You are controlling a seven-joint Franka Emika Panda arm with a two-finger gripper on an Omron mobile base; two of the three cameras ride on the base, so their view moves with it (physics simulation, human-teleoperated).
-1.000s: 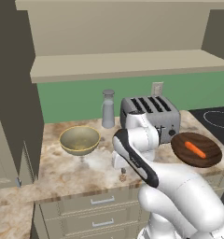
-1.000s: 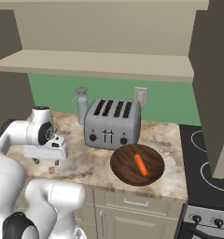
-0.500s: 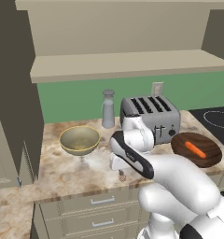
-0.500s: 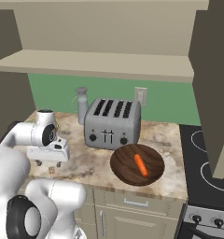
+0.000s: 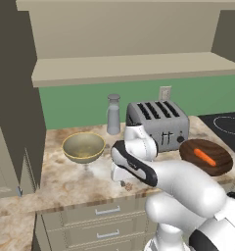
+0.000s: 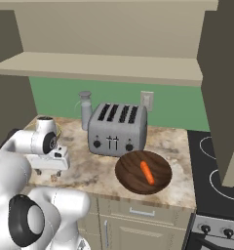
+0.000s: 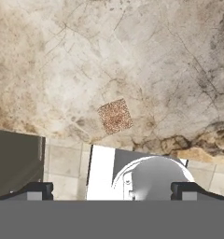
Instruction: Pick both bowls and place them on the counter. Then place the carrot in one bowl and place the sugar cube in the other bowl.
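The gripper (image 7: 112, 189) hung wide open and empty over the sugar cube (image 7: 115, 116) at twelve o'clock, unpicked. Both bowls sat on the table (image 5: 60, 171): carrot (image 5: 205, 157) in the wooden bowl (image 5: 190, 149), beige bowl (image 5: 83, 147) empty.

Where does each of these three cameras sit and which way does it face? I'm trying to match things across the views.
Left base view: behind the arm to its left, looking forward and down at the counter; the white arm rises from lower right.
Right base view: behind it to the right, facing the same counter; the arm rises from lower left.
Hand view: on the hand, looking down at the sugar cube; open gripper at the bottom.
Both base views share the toaster, the carrot in the wooden bowl.
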